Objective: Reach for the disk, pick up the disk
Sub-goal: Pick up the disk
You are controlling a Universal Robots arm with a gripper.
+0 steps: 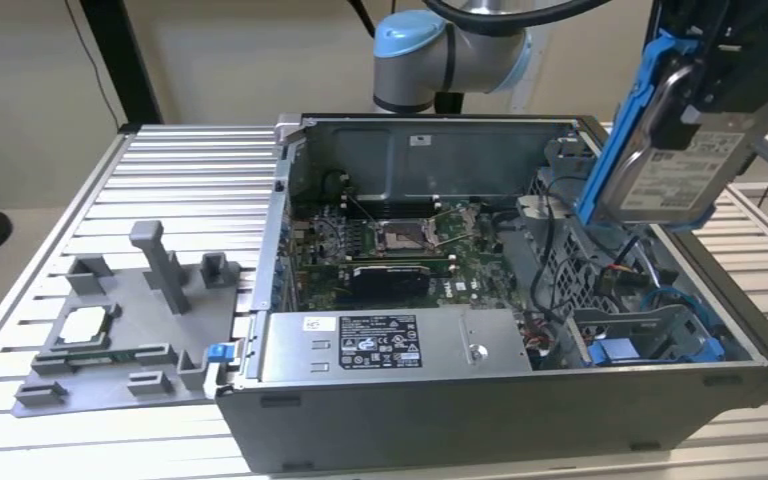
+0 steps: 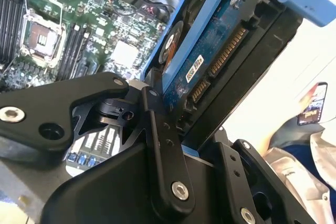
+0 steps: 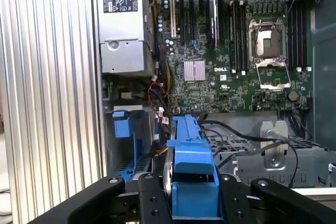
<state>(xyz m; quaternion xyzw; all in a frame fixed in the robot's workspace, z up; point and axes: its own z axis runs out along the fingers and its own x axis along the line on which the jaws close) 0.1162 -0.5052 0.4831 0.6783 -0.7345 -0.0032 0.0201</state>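
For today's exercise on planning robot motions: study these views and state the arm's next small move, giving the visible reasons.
Probably a short, straight lift. The tool is shut on the silver-grey metal hard drive in its blue plastic bracket, which hangs tilted above the open grey computer case, with black cables close below. Rising keeps it off them.

The disk [image 1: 671,165] is a flat rectangular silver-grey metal drive with a white printed label on its face and a blue plastic bracket round its edges, hanging on edge and slightly tilted in the air above the open computer case [image 1: 491,420], over that case's side at the exterior view's right. In the second wrist view its underside [image 2: 210,61] shows a blue circuit board with a row of gold connector contacts and a small white sticker, the blue bracket running along its rim. In the first wrist view it is seen edge-on [image 3: 193,174], the blue bracket toward the camera, with the case's motherboard well beyond it.
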